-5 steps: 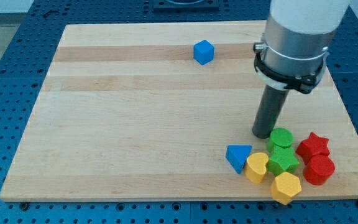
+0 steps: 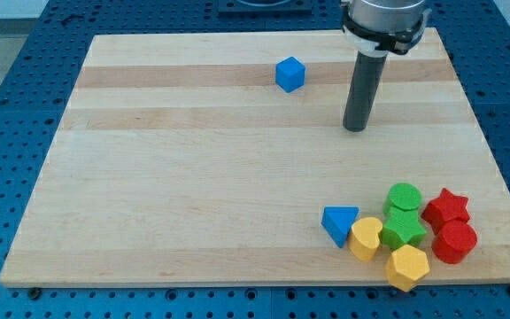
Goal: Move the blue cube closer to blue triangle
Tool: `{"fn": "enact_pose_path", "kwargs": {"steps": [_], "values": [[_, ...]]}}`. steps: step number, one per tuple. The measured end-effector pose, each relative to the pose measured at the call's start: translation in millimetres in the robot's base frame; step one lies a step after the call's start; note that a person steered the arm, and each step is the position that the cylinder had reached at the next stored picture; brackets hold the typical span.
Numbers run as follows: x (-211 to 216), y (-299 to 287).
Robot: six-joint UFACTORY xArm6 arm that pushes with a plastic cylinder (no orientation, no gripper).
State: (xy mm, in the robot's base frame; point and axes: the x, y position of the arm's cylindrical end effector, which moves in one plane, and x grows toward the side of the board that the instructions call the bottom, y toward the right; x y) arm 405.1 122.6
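The blue cube (image 2: 289,73) sits near the view's top, a little right of centre. The blue triangle (image 2: 338,223) lies near the view's bottom right, at the left end of a cluster of blocks. My tip (image 2: 354,128) rests on the board, to the right of and slightly below the blue cube, apart from it. It is well above the blue triangle.
Next to the blue triangle are a yellow heart (image 2: 366,237), a yellow hexagon (image 2: 406,267), a green cylinder (image 2: 404,198), a green star (image 2: 403,229), a red star (image 2: 447,208) and a red cylinder (image 2: 454,241). The wooden board (image 2: 193,195) lies on a blue perforated table.
My tip has moved from beside the green cylinder toward the view's top and slightly left, nearer the blue cube. No block has moved.
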Motion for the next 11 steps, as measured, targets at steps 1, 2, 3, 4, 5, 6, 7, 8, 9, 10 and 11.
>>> {"fn": "enact_pose_path", "kwargs": {"steps": [1, 2, 3, 4, 5, 6, 7, 8, 9, 10, 11], "values": [[0, 0], [0, 0], [-22, -3], [-65, -8], [-102, -25], [-132, -55], [-141, -105], [-120, -136], [-73, -137], [-38, -138], [-40, -138]]}}
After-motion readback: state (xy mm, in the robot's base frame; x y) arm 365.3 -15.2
